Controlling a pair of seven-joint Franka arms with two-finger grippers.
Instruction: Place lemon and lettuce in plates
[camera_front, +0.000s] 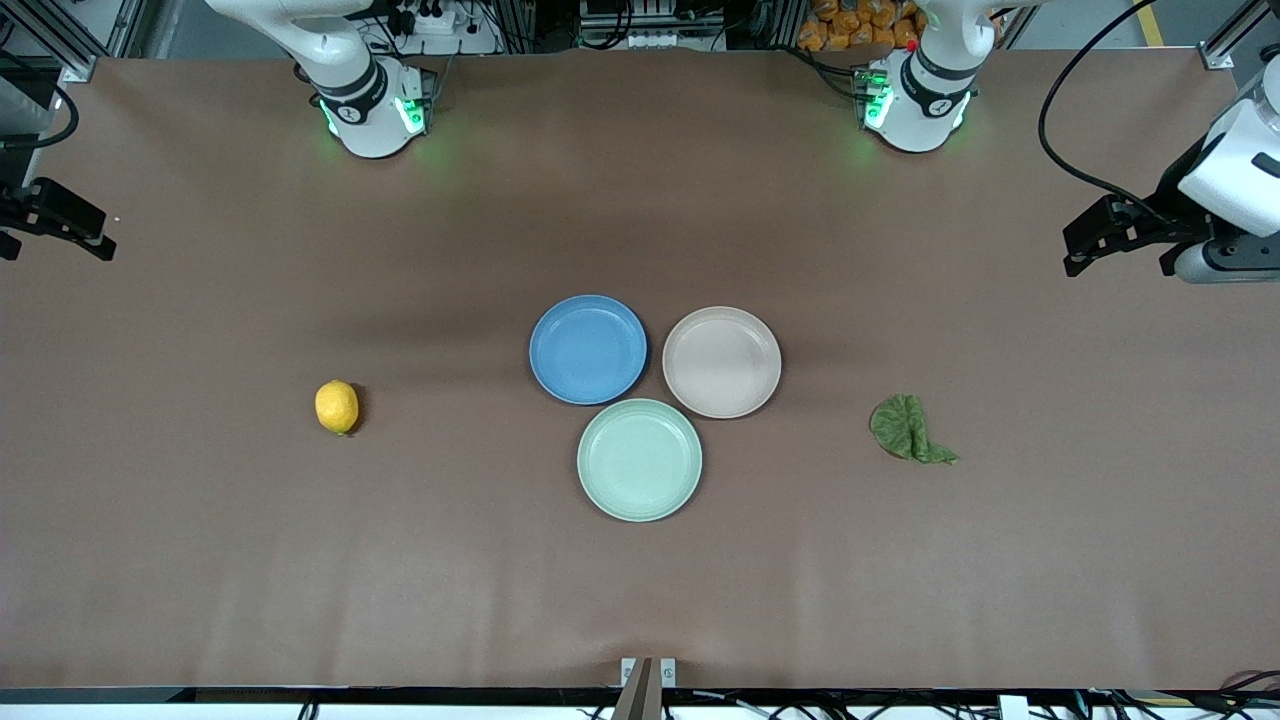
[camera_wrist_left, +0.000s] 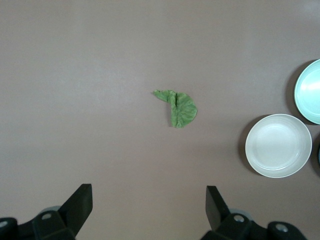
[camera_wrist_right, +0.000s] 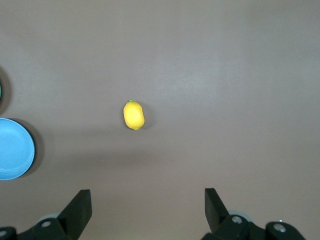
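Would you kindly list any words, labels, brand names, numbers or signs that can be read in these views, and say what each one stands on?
None can be read. The lemon, the lettuce, the blue plate, the beige-pink plate and the mint-green plate are all plain, as is the brown table. Both open grippers, left and right, show no markings.

Matt brown table (camera_front: 200, 560), smooth plastic-looking plates (camera_front: 588, 350), wrinkly lettuce (camera_front: 908, 430), dimpled lemon (camera_front: 337, 407)

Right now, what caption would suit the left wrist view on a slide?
Open left claw high over the lettuce on the brown table, beige-pink plate nearby.
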